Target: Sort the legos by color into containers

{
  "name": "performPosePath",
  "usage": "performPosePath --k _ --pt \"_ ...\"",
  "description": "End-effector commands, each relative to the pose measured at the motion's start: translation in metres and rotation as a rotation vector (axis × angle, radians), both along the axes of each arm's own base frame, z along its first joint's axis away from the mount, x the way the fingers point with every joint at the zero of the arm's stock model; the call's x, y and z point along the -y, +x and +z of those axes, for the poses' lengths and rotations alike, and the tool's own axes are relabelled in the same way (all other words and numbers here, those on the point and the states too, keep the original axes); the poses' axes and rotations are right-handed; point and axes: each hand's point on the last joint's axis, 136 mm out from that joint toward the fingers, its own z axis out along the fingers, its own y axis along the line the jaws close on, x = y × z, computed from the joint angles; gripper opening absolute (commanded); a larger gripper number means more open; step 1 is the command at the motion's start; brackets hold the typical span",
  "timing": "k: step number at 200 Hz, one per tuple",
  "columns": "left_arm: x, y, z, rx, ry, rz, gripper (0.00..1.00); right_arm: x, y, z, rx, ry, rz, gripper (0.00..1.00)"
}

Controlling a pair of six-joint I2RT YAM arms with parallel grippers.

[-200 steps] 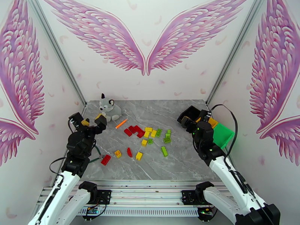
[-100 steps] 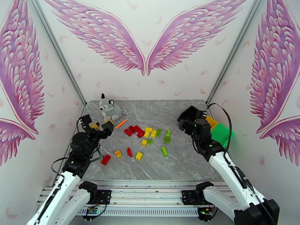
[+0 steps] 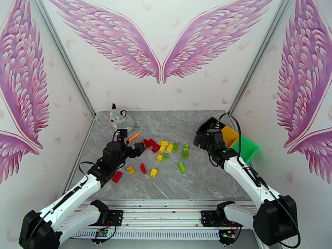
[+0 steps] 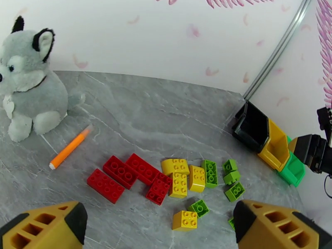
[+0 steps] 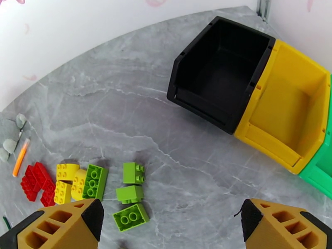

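Legos [image 4: 179,184] all lie loose mid-table, none sorted yet. The containers [image 5: 254,133] sit at the far right, black and yellow visibly empty. Left gripper [image 4: 159,225] and right gripper [image 5: 170,225] gape wide, holding nothing.

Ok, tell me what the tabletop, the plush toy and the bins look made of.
Tabletop: grey veined stone or a marble-print laminate, matt; can't tell which.
Plush toy: soft synthetic fur, fuzzy outline.
Bins: moulded plastic, smooth with a slight sheen, uniform colour.
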Motion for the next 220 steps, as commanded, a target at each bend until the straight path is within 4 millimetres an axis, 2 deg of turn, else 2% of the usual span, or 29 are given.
performPosePath --k 1,65,87,117,160,220 --pt "0.013 0.006 0.026 0.088 0.022 -0.014 0.99 0.002 0.005 -0.002 -0.022 -0.003 -0.009 0.94" --pt "0.081 -0.001 0.002 0.074 0.150 -0.177 0.99 0.020 0.010 -0.022 -0.072 0.018 -0.073 0.93" --pt "0.092 0.000 -0.007 0.054 0.174 -0.196 0.99 0.027 0.011 -0.028 -0.086 0.030 -0.099 0.92" --pt "0.095 0.001 -0.012 0.045 0.194 -0.198 0.99 0.037 0.014 -0.036 -0.091 0.039 -0.138 0.91" --pt "0.091 0.002 -0.010 0.050 0.202 -0.184 0.99 0.063 0.021 -0.045 -0.076 -0.014 -0.260 0.86" --pt "0.090 0.003 -0.010 0.053 0.216 -0.176 0.98 0.094 0.057 -0.048 -0.088 -0.092 -0.396 0.78"
